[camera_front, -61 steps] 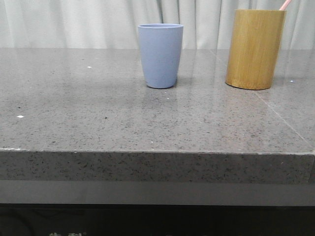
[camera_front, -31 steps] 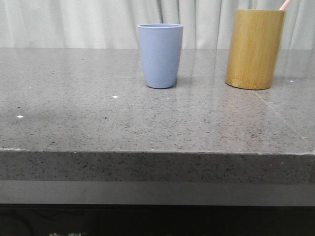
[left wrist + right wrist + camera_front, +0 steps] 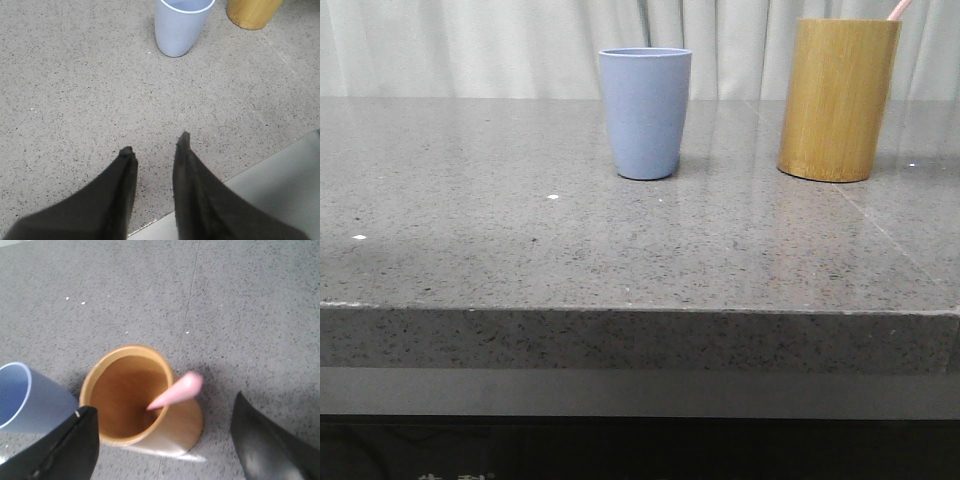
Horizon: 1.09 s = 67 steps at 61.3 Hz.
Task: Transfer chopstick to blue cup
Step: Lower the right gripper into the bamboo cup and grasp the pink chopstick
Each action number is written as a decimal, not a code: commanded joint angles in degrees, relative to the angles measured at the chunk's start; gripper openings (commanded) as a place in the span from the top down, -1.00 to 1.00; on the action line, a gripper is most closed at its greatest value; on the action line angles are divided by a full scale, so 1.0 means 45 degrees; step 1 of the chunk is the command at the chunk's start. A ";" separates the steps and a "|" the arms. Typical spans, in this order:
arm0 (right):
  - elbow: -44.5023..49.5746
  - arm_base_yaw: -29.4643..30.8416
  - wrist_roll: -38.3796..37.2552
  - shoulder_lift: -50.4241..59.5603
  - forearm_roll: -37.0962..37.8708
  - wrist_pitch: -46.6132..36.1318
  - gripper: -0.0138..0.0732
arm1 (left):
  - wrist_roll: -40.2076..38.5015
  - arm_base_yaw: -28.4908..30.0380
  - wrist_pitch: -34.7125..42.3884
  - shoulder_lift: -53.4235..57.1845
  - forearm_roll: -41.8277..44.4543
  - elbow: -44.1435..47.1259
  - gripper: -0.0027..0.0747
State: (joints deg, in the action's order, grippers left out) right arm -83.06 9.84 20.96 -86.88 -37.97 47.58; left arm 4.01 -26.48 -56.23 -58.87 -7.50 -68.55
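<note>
The blue cup [image 3: 645, 113] stands upright at the middle back of the grey stone table; it also shows in the left wrist view [image 3: 180, 26] and the right wrist view [image 3: 27, 397]. The pale pink chopstick [image 3: 176, 390] stands inside the bamboo cylinder [image 3: 135, 400], its tip poking above the rim [image 3: 899, 9]. My right gripper [image 3: 162, 437] hangs open above the cylinder, one finger on each side of it, apart from the chopstick. My left gripper [image 3: 156, 145] is open and empty over the table's front edge, well short of the blue cup.
The bamboo cylinder [image 3: 837, 98] stands to the right of the blue cup, with a gap between them. The table's front edge [image 3: 640, 312] runs across the front view, and a pale curtain hangs behind the table. Bare stone lies on the left [image 3: 450, 200].
The cups and chopstick have not moved. Small bright specks on the table's left side have shifted place.
</note>
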 commanded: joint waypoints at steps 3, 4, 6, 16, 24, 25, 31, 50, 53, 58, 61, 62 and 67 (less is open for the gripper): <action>-0.1074 0.0041 0.0179 -0.0366 -0.0537 -0.0366 -0.61 | 0.0000 0.0012 0.0884 0.0222 -0.0251 -0.0312 0.45; -0.1171 0.0041 0.0179 -0.0486 -0.0568 -0.0366 -0.61 | 0.0000 0.0012 0.0884 0.0222 -0.0251 -0.0312 0.45; -0.1311 0.0041 0.0179 -0.0682 -0.0601 -0.0334 -0.61 | 0.0000 0.0012 0.0884 0.0222 -0.0251 -0.0312 0.45; -0.1753 0.0041 0.0179 -0.1188 -0.0939 -0.0091 -0.61 | 0.0000 0.0012 0.0884 0.0222 -0.0251 -0.0312 0.45; -0.1801 0.0041 0.0179 -0.1240 -0.1308 -0.0079 -0.43 | 0.0000 0.0012 0.0884 0.0222 -0.0251 -0.0312 0.45; -0.1801 0.0041 0.0179 -0.1240 -0.1308 -0.0079 -0.38 | 0.0000 0.0012 0.0884 0.0222 -0.0251 -0.0312 0.45; -0.1801 0.0041 0.0179 -0.1240 -0.1320 0.0074 -0.03 | 0.0000 0.0012 0.0884 0.0222 -0.0251 -0.0312 0.45; -0.1801 0.0041 0.0179 -0.1229 -0.1320 0.0338 0.54 | 0.0000 0.0012 0.0884 0.0222 -0.0251 -0.0312 0.45; -0.1801 0.0041 0.0179 -0.1197 -0.1320 0.0338 0.64 | 0.0000 0.0012 0.0884 0.0222 -0.0251 -0.0312 0.45; -0.1823 0.0041 0.0190 -0.1157 -0.1320 0.0338 0.79 | 0.0000 0.0012 0.0884 0.0222 -0.0251 -0.0312 0.45; -0.1930 0.0041 0.0189 -0.1157 -0.1303 0.0429 0.88 | 0.0000 0.0012 0.0884 0.0222 -0.0251 -0.0312 0.45; -0.1978 0.0041 0.0189 -0.1157 -0.1303 0.0459 0.90 | 0.0000 0.0012 0.0884 0.0222 -0.0251 -0.0312 0.45; -0.2284 0.0041 0.0203 -0.1157 -0.1292 0.0675 0.95 | 0.0000 0.0012 0.0884 0.0222 -0.0251 -0.0312 0.45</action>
State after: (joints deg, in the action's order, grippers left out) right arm -90.18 9.84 20.96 -94.70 -42.00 51.52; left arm 4.01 -26.48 -56.14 -58.87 -7.58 -68.55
